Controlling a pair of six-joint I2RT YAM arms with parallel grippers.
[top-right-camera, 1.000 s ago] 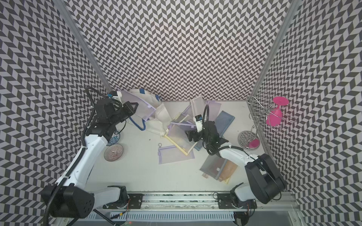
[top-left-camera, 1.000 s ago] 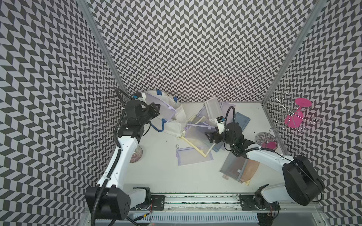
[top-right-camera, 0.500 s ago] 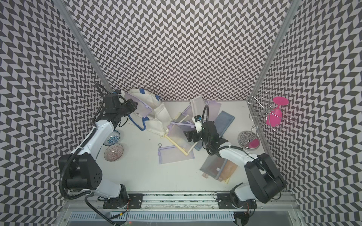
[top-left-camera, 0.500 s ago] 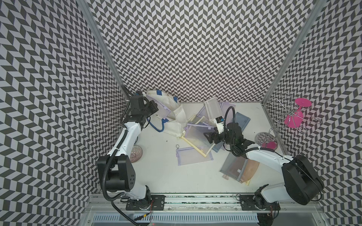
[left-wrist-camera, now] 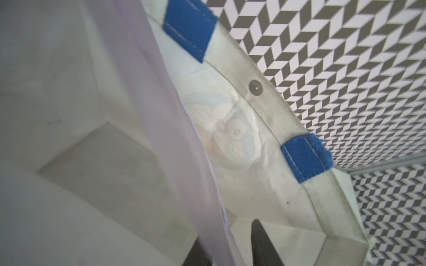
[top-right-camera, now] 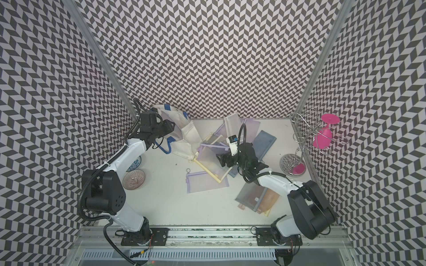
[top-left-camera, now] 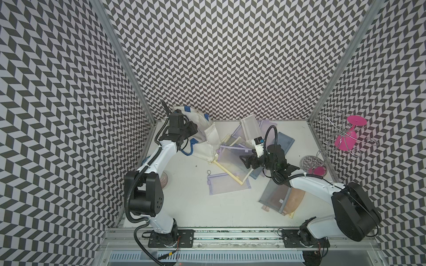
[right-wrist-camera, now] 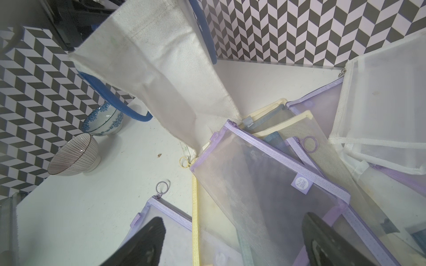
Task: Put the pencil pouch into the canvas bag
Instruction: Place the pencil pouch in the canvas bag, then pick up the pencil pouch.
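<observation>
Far on the left of the counter [top-right-camera: 161, 207] we see two bowls just beside each other. One is a striped bowl [top-right-camera: 133, 179] and one is a blue flower bowl [top-right-camera: 136, 163], partly hidden under the left arm.

Next comes the left claw [left-wrist-camera: 228, 248]. It reaches into the mouth of the canvas bag [top-left-camera: 211, 138]. The bag lies slumped in the back left corner, close to the wall, and a blue rope handle hangs out onto the counter.

In the left wrist view we see the pencil pouch [left-wrist-camera: 173, 149]. It is thin and pale purple, and it is inside the bag, leaning on the bag's inner wall. Its lower end runs between the two dark claw tips. The tips stand apart with a gap beside the pouch, so this claw is released and not pinching it.

To the right of the bag, touching its bottom corner, is a pile of pouches [top-left-camera: 232, 159] in purple, yellow, blue and white. One purple pouch [top-left-camera: 226, 186] lies flat, partly under the near edge of the pile.

The right claw [right-wrist-camera: 234, 218] hangs low over the pile with its tips spread wide, grasping nothing. By the right arm a grey pouch [top-left-camera: 274, 195] lies on a brown one.

Far right stands a wire rack [top-left-camera: 332, 138]. A pink glass [top-left-camera: 347, 138] hangs on it, foot up.
</observation>
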